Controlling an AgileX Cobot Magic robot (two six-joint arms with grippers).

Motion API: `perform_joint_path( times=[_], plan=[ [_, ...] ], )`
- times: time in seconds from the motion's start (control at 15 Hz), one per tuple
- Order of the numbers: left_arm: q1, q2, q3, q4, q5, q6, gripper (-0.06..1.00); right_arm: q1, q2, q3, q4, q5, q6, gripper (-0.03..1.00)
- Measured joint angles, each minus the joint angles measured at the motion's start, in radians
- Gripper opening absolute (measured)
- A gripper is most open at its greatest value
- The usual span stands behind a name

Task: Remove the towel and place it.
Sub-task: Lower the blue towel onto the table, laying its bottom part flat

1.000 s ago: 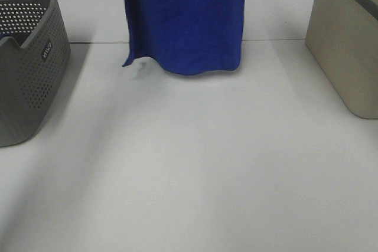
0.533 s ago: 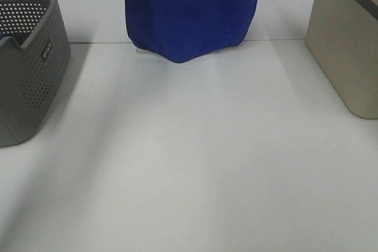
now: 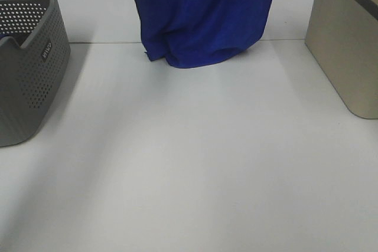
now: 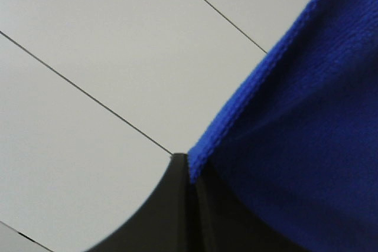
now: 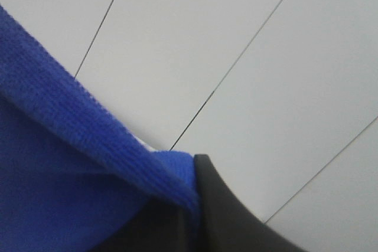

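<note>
Hanging at the far middle, the towel (image 3: 204,16) is folding its lower edge onto the table (image 3: 189,163). The left gripper (image 4: 191,169) and the right gripper (image 5: 188,196) are each pinching its hem.

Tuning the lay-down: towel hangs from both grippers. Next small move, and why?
Probably lower the left gripper and right gripper while drawing them toward the near edge. Both pinch the towel by its upper edge; its hem bunches on the table, with bare surface in front.
</note>
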Motion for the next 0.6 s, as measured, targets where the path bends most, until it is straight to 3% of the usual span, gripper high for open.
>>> perform_joint_path(
  times=[0.2,0.33,0.6],
  plan=[
    [-0.011,-0.095,0.000,-0.100,0.334,0.018,0.00,0.000,-0.059,0.000,0.065,0.205,0.001,0.02],
    [-0.011,-0.129,-0.001,-0.145,0.534,0.092,0.00,0.003,-0.084,0.000,0.108,0.352,0.002,0.02],
    [-0.011,-0.181,-0.001,-0.201,0.779,0.167,0.00,0.006,-0.125,0.000,0.169,0.511,0.015,0.02]
  ],
)
